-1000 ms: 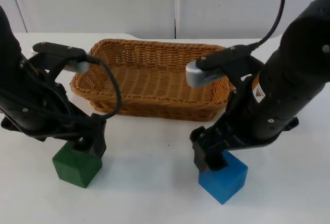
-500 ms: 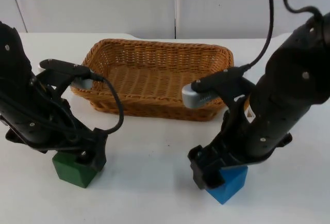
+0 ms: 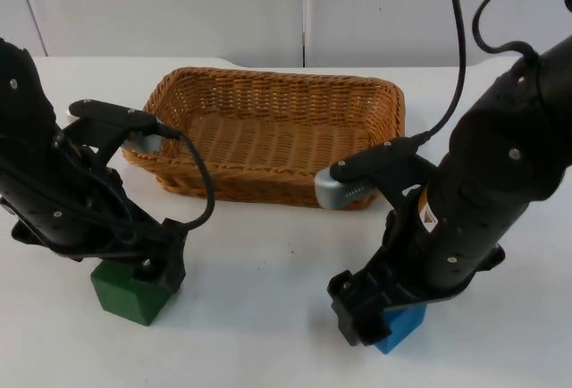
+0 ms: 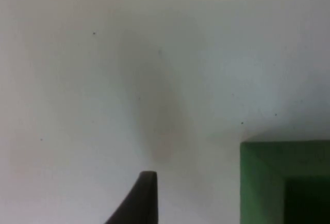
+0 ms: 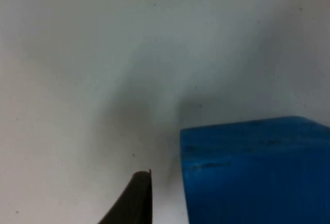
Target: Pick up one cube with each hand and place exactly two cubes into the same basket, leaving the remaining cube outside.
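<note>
Top view: wicker basket [image 3: 268,133] sits upper centre of frame on the white table [image 3: 268,316], nothing visible inside it.

L gripper [image 3: 147,267] is lower left of frame, down right on the green cube [image 3: 128,291]; arm body covers the cube's top edge. Left wrist view: green cube [image 4: 285,182] close in, one black fingertip [image 4: 139,201] beside it w/ a strip of bare table between, so that finger isn't touching the cube face. Other finger hidden, but L jaws are open.

R gripper [image 3: 357,312] is lower right of centre, low over the blue cube [image 3: 399,325]; only the cube's lower right part sticks out from under the arm. Right wrist view: blue cube [image 5: 255,172] big and near, fingertip [image 5: 135,198] just beside its edge, narrow gap of table between. R jaws are open too.

Both cubes on the table, in front of the basket, well apart from each other.
</note>
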You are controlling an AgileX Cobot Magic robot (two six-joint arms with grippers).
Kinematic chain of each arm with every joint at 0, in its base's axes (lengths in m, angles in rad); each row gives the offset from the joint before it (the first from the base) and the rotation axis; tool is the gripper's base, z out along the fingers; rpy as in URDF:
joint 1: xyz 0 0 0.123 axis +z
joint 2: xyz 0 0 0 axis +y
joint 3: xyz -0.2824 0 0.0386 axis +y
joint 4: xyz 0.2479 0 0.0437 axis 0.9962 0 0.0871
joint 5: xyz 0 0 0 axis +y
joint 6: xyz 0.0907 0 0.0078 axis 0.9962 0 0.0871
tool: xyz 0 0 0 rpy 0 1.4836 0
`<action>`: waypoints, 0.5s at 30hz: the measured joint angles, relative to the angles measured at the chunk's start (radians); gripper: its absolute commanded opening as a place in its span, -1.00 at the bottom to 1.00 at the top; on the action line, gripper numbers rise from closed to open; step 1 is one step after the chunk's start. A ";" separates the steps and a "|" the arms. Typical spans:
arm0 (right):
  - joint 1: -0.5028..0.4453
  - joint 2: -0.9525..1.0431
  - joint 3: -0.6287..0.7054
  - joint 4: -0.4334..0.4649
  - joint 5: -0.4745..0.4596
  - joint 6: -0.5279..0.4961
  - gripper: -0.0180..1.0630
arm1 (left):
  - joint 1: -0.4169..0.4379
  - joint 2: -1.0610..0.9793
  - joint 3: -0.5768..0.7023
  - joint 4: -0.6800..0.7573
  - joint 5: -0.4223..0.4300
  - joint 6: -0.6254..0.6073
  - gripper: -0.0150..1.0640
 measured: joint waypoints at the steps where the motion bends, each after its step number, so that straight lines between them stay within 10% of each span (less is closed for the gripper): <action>1: 0.000 0.000 0.000 0.000 0.000 0.000 0.97 | 0.000 0.002 0.000 0.000 0.000 0.000 0.97; 8: 0.000 0.000 0.000 0.000 0.000 0.000 0.43 | 0.000 0.053 -0.002 0.000 0.000 0.000 0.56; 15: 0.000 -0.005 0.000 0.000 0.006 0.000 -0.76 | 0.000 0.049 -0.002 0.000 0.012 0.000 -0.63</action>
